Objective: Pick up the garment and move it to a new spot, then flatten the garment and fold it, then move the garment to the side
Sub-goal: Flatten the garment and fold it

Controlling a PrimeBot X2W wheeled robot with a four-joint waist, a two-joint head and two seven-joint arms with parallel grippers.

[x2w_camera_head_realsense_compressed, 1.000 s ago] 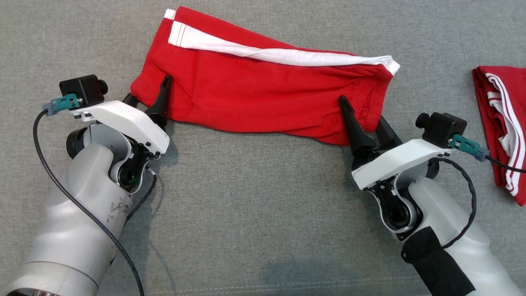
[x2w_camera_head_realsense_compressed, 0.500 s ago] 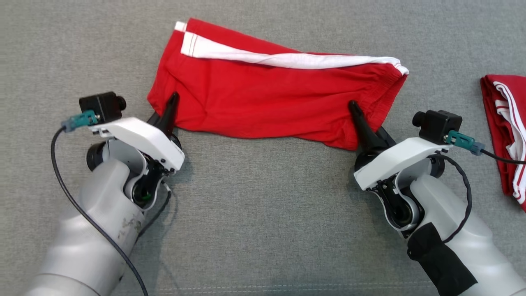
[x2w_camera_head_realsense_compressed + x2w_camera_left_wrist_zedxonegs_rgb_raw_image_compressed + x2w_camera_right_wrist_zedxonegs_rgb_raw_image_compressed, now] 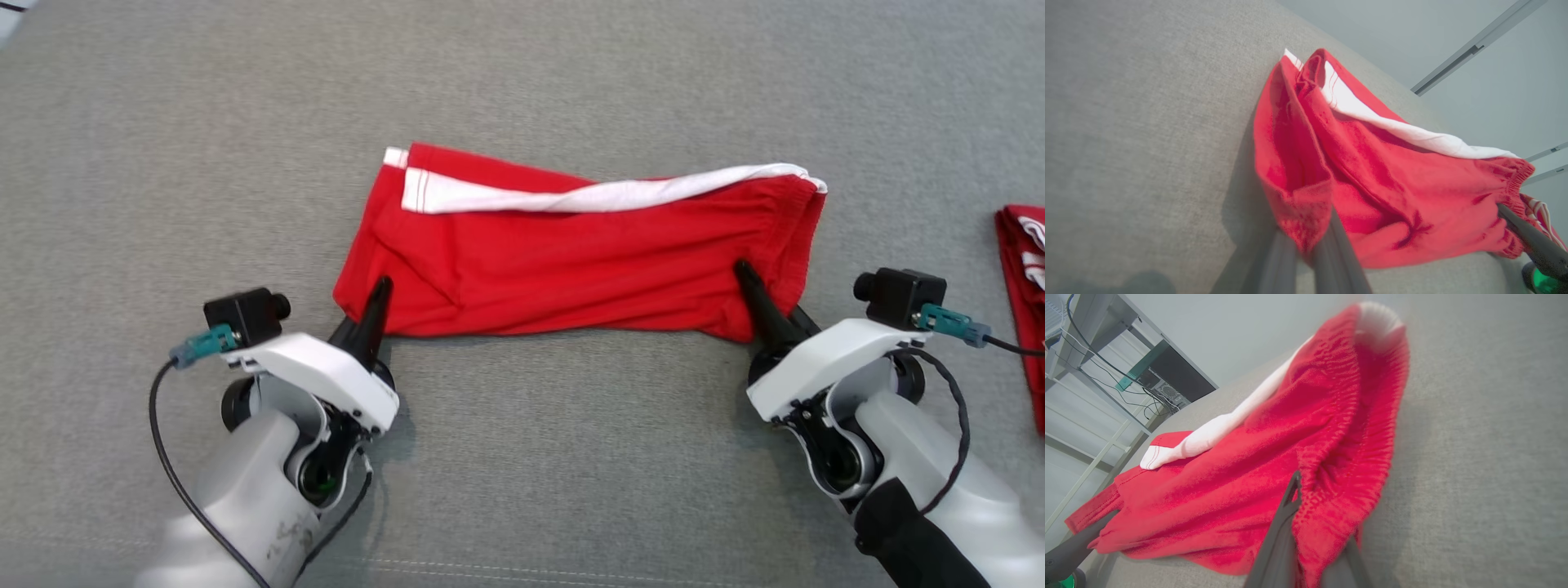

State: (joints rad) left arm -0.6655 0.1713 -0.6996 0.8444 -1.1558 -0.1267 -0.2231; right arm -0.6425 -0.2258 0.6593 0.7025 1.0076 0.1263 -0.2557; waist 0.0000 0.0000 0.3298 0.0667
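Head view: the left gripper [image 3: 367,310] and right gripper [image 3: 771,302] have fingers closed on the near corners of the red shorts [image 3: 571,261], lying mostly flat and folded in half on the tabletop [image 3: 571,457] left of a folded red cloth [image 3: 1024,310], so further folding and setting aside seem undone.

Garment [image 3: 571,269] between left claw [image 3: 367,314], right claw [image 3: 767,306]

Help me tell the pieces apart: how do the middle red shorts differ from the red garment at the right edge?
The red shorts are clamped at both near corners by the left end effector and right end effector; the red garment lies untouched. The shorts show whole; the garment is cut by the frame. Both are red with white stripes.
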